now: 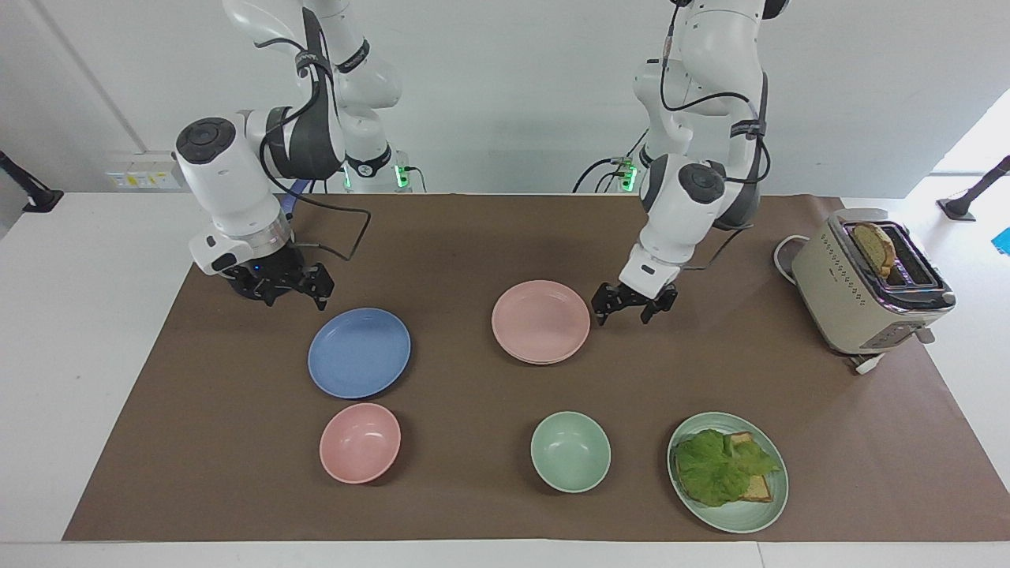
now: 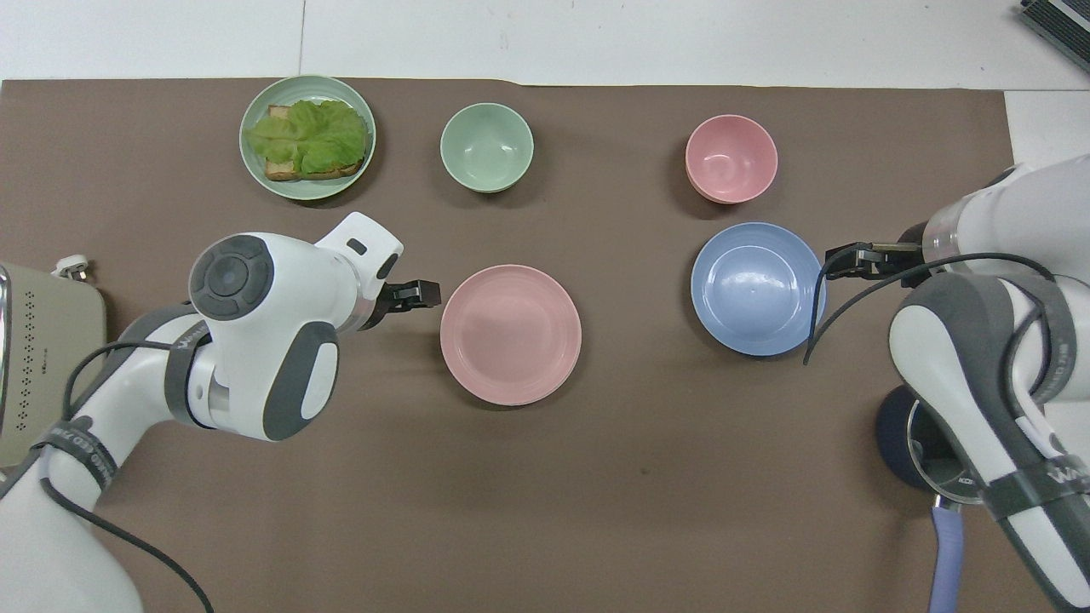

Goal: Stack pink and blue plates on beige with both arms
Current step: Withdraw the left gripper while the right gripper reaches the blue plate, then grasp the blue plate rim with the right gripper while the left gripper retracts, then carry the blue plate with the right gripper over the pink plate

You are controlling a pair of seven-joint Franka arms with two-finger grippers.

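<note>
White wall up top, brown mat over the white table (image 1: 47,379), two arms coming in from the robots' end

Pink plate (image 1: 540,320) sits on the beige plate (image 1: 544,360), beige only showing as a thin rim under it in the facing view, hidden in the overhead view. Stack is mid-mat. Left gripper (image 1: 634,304) just beside the stack on the left arm's side, fingers apart, holding nothing, not touching the rim

Blue plate (image 1: 359,352) lies flat on the mat toward the right arm's end, well apart from the stack, empty. Right gripper (image 1: 300,285) near its rim on the outer side, well above it, fingers apart, nothing in it; contact not evident. Judgement: right arm is the nearer one for blue, plate lies mainly toward the stack from that gripper; round, so no long axis, rim grasp from the near edge

Containers: pink bowl (image 1: 360,442) empty, green bowl (image 1: 570,451) empty, green plate (image 1: 727,471) has lettuce on bread, toaster (image 1: 868,284) has a slice in a slot, dark pot (image 2: 903,443) mostly hidden by the right arm

Blue not yet stacked
</note>
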